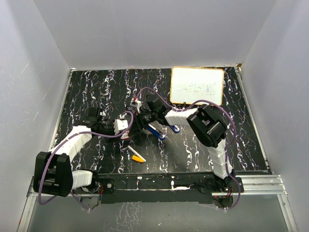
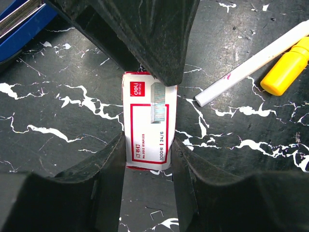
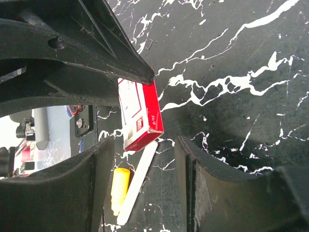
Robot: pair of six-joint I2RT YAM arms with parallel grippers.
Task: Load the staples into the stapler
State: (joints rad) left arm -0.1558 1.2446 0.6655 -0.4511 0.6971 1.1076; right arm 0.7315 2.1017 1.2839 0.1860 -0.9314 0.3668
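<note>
The staples box, white with a red border, sits between the fingers of my left gripper, which is shut on its sides above the table. From the right wrist, the box shows its red side just past the tips of my right gripper, whose jaws stand open and apart from it. One right finger covers the box's far end. The blue stapler lies at the upper left, and in the top view the stapler is just right of both grippers. No staple strips show.
A white stick and a small yellow bottle lie on the black marbled table beside the box. The stick is in front of the grippers. A whiteboard lies at the back right. A loose staple rests under my left gripper.
</note>
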